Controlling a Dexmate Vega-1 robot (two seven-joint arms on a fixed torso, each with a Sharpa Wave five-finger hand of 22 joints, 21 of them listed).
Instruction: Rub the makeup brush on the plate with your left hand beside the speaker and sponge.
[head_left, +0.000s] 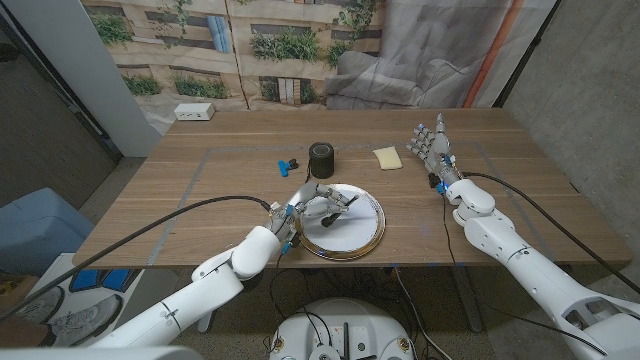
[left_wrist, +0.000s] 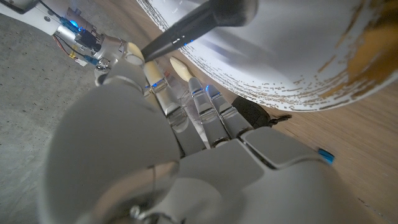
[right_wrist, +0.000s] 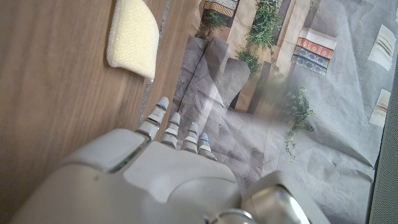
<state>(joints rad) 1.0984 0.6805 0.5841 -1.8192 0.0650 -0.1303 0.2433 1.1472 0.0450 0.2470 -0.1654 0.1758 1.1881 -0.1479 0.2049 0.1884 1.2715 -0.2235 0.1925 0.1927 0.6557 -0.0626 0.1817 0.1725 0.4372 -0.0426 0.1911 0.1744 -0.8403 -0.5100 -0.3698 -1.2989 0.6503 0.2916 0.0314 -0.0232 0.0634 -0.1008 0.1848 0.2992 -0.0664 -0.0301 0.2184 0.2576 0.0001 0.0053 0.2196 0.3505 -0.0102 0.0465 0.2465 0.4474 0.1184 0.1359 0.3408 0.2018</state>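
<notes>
White plate (head_left: 362, 232) sits nearest, and over its left part the left hand (head_left: 305, 205) grasps the makeup brush (head_left: 338, 206) — long axis roughly level, bristles pointing left and toward the front. The left wrist view shows its dark handle (left_wrist: 186, 34) up close. Farther back: black speaker (head_left: 321, 157), yellow sponge (head_left: 387, 158), and the right hand (head_left: 430, 145) released, fingers spread above the worktop (head_left: 200, 190).

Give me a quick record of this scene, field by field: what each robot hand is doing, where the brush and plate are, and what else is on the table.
left robot hand: holds the makeup brush over the plate
right robot hand: holds nothing, fingers apart, above the table right of the sponge
plate: white with a gold rim, near the table's front edge
speaker: black cylinder, behind the plate
sponge: yellow, right of the speaker
small blue item: left of the speaker
white box: far left corner of the table
</notes>
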